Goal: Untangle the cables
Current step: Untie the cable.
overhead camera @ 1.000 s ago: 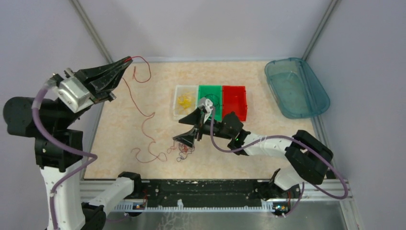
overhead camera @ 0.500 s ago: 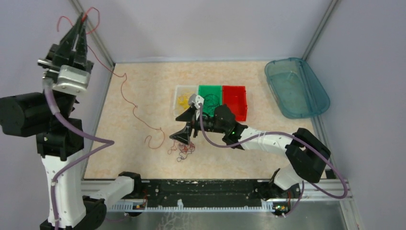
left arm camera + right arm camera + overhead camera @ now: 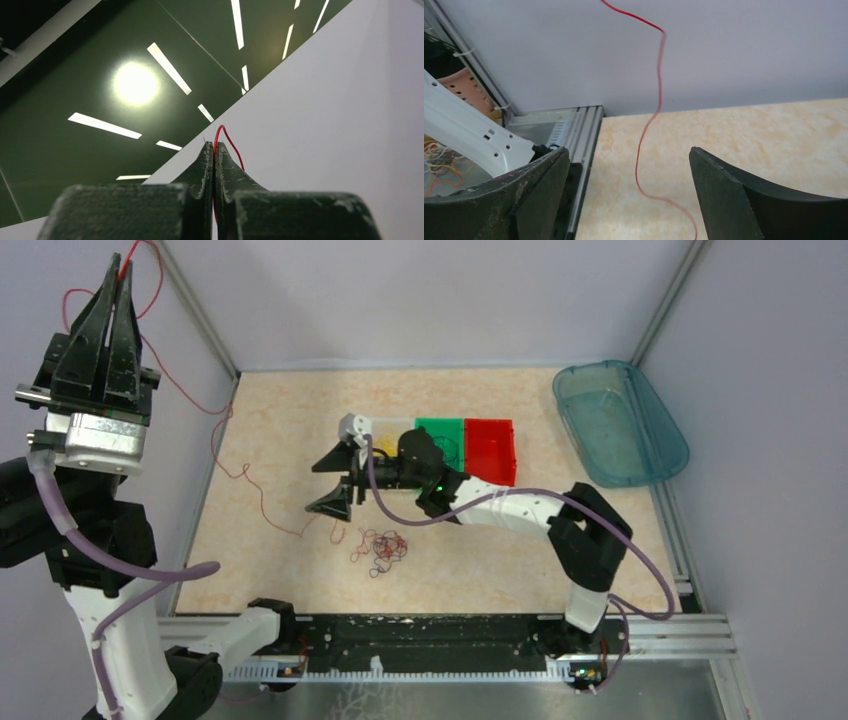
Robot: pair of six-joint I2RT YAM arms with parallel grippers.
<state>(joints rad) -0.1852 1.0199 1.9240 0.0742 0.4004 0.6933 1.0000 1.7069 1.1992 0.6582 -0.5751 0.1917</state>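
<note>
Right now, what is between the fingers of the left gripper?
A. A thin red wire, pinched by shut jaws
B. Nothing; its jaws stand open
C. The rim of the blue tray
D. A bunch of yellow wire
A: in the left wrist view the left gripper is shut, and the red wire loops out from between its tips.

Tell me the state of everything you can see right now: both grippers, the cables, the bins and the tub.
left gripper: raised high, jaws shut on red wire
right gripper: jaws open, empty, above the table
red wire: hanging from left gripper, lower end on the table
tangle: knotted heap on the table, no gripper touching it
green bin: holds dark wire
red bin: looks empty
teal tub: looks empty
</note>
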